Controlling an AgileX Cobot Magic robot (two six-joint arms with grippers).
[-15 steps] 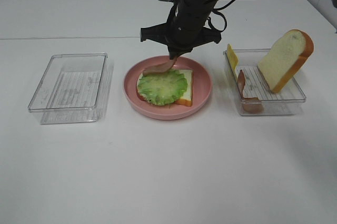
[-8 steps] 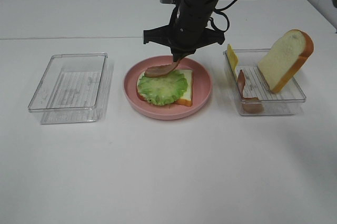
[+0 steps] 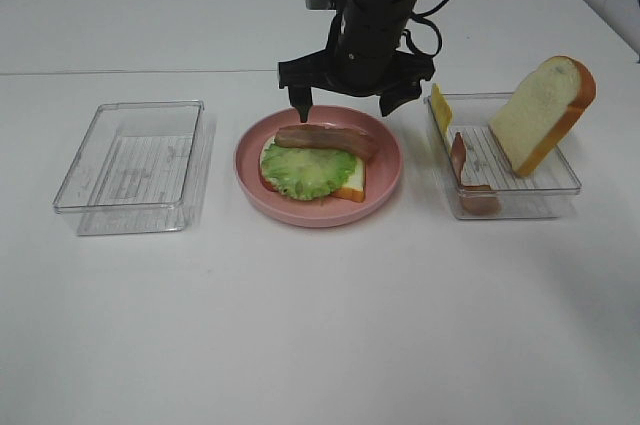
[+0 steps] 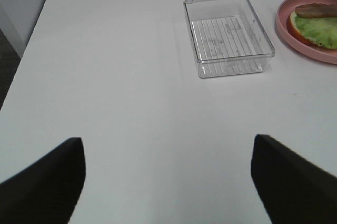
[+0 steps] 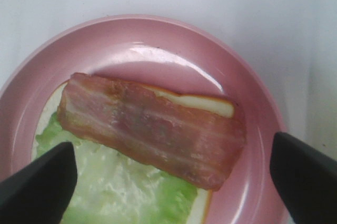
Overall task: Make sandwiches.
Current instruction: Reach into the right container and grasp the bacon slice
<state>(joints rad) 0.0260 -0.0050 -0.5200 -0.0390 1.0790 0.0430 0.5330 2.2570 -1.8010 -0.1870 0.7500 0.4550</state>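
The sandwich stack on the pink plate [image 3: 390, 183] is a bread slice [image 3: 352, 181], green lettuce [image 3: 303, 172] and a reddish-brown bacon strip [image 3: 328, 138] lying flat across the lettuce's far part. My right gripper [image 3: 343, 105] hangs open just above the bacon, touching nothing. The right wrist view looks straight down on the bacon [image 5: 152, 129], lettuce [image 5: 105, 187] and plate [image 5: 158, 39], with the right gripper [image 5: 171, 182] spread wide. My left gripper [image 4: 168, 182] is open over bare table, well short of the plate [image 4: 295, 37].
An empty clear tray [image 3: 135, 150] [image 4: 227, 34] sits left of the plate. Right of the plate, a tray [image 3: 560, 185] holds a leaning bread slice [image 3: 540, 110], a yellow cheese slice [image 3: 440, 110] and another bacon strip [image 3: 461, 157]. A table seam runs behind.
My right gripper has opened and let go of the bacon strip. The strip hung from the jaws before and now lies flat on the lettuce. The left arm has not moved.
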